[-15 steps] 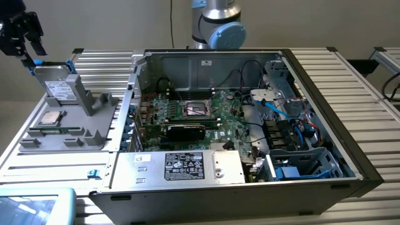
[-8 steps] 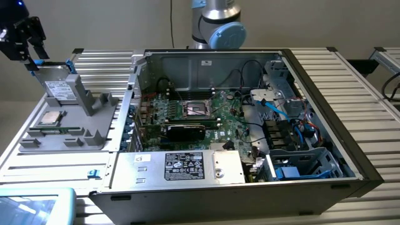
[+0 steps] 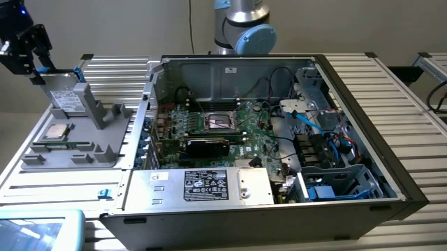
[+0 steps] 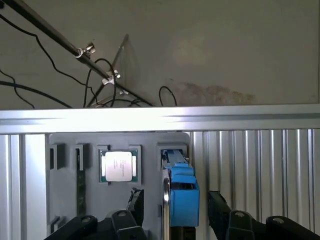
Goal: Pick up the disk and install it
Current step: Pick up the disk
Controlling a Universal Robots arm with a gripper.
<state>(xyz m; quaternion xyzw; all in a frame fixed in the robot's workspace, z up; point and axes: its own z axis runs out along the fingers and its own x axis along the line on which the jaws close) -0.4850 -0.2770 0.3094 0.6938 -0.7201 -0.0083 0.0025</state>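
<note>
The disk (image 3: 68, 98) stands on edge in a slot at the far end of a grey parts fixture (image 3: 84, 151), at the exterior view's left. It is silver with a white label and a blue carrier bracket. My gripper (image 3: 36, 70) hangs just above its upper end. In the wrist view I see the disk (image 4: 183, 196) edge-on, its blue bracket facing me. My gripper (image 4: 176, 207) is open, with one black finger (image 4: 135, 204) on either side of the disk and a gap to each. Nothing is held.
A small square CPU chip (image 3: 56, 133) lies in the fixture beside the disk. The open computer case (image 3: 363, 125) fills the middle, with the motherboard (image 3: 223, 128), a silver box with a black label (image 3: 209, 185) and a drive cage with blue parts (image 3: 335, 183). The ribbed aluminium table (image 3: 405, 99) extends around it.
</note>
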